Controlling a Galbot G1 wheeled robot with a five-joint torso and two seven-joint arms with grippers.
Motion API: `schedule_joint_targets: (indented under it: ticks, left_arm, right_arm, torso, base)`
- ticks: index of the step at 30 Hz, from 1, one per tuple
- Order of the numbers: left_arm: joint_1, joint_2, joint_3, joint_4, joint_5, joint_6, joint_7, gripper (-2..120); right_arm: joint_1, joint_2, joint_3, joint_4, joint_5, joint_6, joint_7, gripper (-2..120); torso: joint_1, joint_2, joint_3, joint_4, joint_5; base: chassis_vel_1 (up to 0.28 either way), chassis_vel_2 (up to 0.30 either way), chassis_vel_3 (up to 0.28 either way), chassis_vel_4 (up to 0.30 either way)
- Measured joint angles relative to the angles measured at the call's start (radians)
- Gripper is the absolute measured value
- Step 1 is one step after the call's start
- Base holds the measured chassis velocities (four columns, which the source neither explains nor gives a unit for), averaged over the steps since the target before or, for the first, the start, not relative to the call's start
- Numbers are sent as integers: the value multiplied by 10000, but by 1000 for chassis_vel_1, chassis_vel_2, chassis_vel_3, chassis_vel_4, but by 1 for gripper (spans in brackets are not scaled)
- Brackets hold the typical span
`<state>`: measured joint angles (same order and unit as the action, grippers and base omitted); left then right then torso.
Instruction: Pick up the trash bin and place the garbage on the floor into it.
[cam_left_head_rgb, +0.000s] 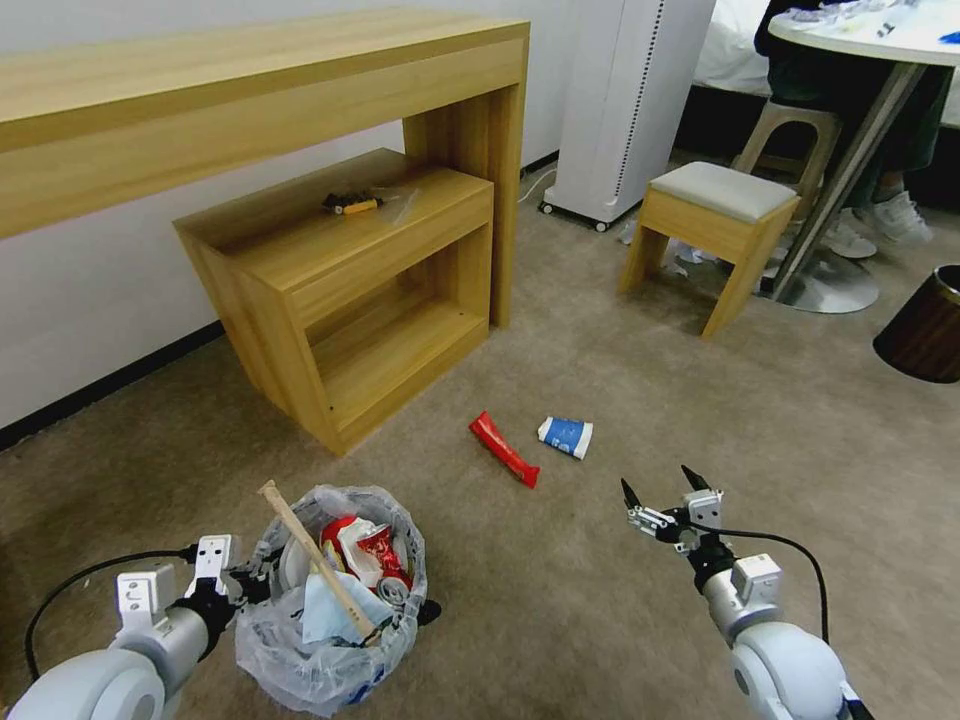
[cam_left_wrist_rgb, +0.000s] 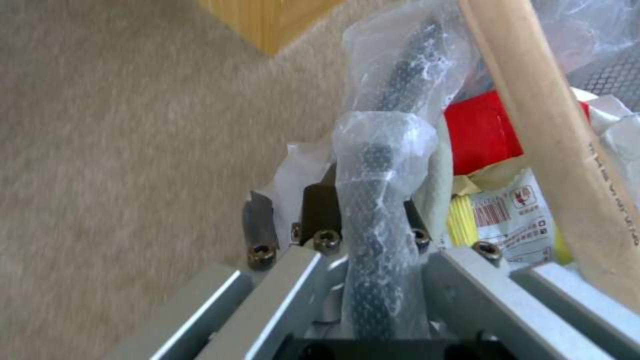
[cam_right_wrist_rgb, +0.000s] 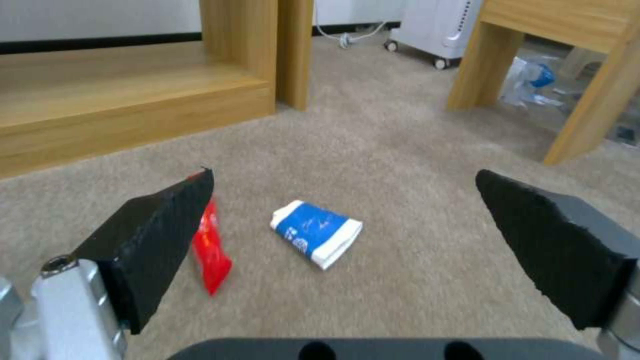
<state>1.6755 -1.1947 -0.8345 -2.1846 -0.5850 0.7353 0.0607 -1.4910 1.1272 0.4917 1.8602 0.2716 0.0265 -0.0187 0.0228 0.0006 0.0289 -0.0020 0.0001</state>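
The trash bin (cam_left_head_rgb: 330, 640), black with a crinkly clear bag, hangs at the lower left of the head view. My left gripper (cam_left_head_rgb: 262, 580) is shut on its rim (cam_left_wrist_rgb: 377, 165). Inside lie a wooden stick (cam_left_head_rgb: 315, 555), a crushed red can (cam_left_head_rgb: 372, 552) and a light-blue mask (cam_left_head_rgb: 335, 612). On the beige floor (cam_left_head_rgb: 560, 590) ahead lie a red wrapper (cam_left_head_rgb: 503, 449) and a squashed blue-white cup (cam_left_head_rgb: 566, 436). My right gripper (cam_left_head_rgb: 665, 492) hovers open just short of them. In its wrist view the cup (cam_right_wrist_rgb: 317, 232) lies between the fingers (cam_right_wrist_rgb: 153, 235) and the wrapper (cam_right_wrist_rgb: 212, 250) sits partly behind one.
A low wooden shelf unit (cam_left_head_rgb: 350, 280) stands under a long desk (cam_left_head_rgb: 250, 90) to the left. A cushioned stool (cam_left_head_rgb: 715, 215), a white appliance (cam_left_head_rgb: 625, 100) and a round table's base (cam_left_head_rgb: 830, 285) stand behind. A dark brown bin (cam_left_head_rgb: 925, 325) sits at the right edge.
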Motion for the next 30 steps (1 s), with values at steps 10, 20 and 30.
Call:
schedule_joint_targets:
  ticks: [10,20,30]
  left_arm:
    - [6,-4,12,-8,21,0,2,0]
    - [76,64,-66,-13,4,-1,-5,0]
    - [395,139,-269,-84,14,-2,45,0]
  right_arm:
    - [-20,11,-150,-237,-205,93,-131,100]
    - [417,-98,-454,-876,-52,-164,-357,100]
    - [2701,-472,-1991,-3795,686,-753,-2457,100]
  torso:
    - [0,1,0,0,3]
    - [2,0,0,-1,0]
    - [0,0,-2,1,1]
  base:
    - [-172,174,173,-169]
    - [-168,175,174,-167]
    - [-64,72,58,-57]
